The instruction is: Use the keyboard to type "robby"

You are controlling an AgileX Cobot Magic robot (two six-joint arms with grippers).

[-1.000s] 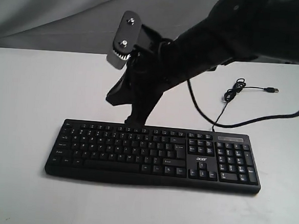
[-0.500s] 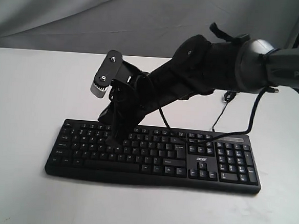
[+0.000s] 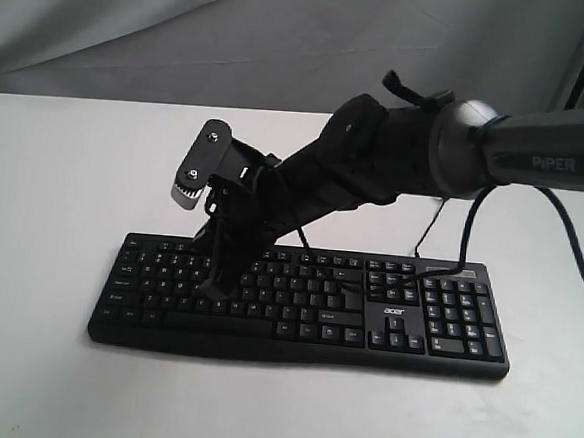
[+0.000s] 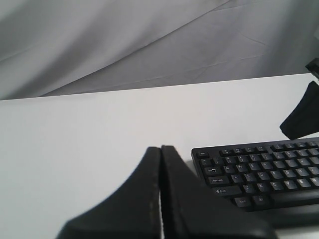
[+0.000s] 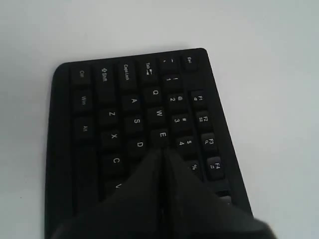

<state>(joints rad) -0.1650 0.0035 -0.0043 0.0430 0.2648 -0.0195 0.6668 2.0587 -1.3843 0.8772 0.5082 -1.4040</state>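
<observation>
Beneath the right gripper (image 5: pixel 163 151), its jaws pressed together on nothing, lies the keyboard (image 3: pixel 305 315); the tip is at a key just past E, probably R, though whether it is touching is unclear. Left gripper (image 4: pixel 160 149), likewise clenched empty, hangs near the keyboard's Esc end.

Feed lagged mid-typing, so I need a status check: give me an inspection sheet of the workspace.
Surface: white tabletop.
Job's things: wide black plastic keyboard with white legends, lying flat.
Clutter: nothing seen.
Pincers: right pincer shut, tips over the letter keys just past E, contact unclear; left pincer shut, over the table off the keyboard's Esc end.
Cables: thin black keyboard cable trails behind; thick black arm cable loops over the keyboard's rear edge.
Surroundings: grey cloth backdrop.
</observation>
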